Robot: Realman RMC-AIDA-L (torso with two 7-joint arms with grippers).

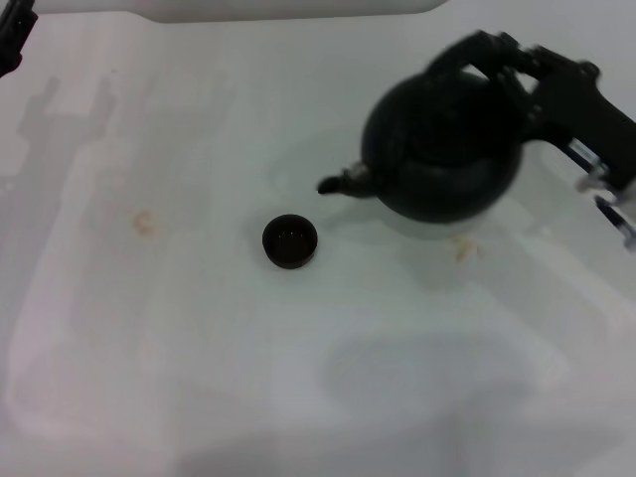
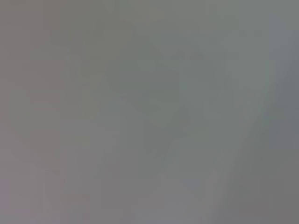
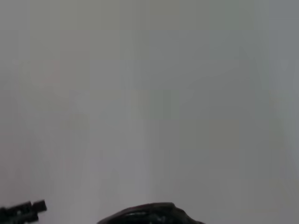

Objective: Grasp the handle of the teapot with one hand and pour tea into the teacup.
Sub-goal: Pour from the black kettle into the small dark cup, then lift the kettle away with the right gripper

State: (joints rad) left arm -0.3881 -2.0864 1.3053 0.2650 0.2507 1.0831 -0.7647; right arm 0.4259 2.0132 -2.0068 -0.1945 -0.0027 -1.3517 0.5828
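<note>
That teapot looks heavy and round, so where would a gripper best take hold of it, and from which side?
By the arched handle over the top of the teapot, coming from the side opposite the spout. The right gripper is there now, which leaves the spout facing the teacup.

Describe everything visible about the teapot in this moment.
The teapot is a large, round, matte black pot with a short curved spout pointing toward the robot's left, toward the teacup, which stands apart from it. Its thick arched handle spans the top, and the right hand is at that handle. The pot looks tilted slightly spout-down. Whether its base touches the pale table cannot be told. The right wrist view shows only a dark sliver of it.
</note>
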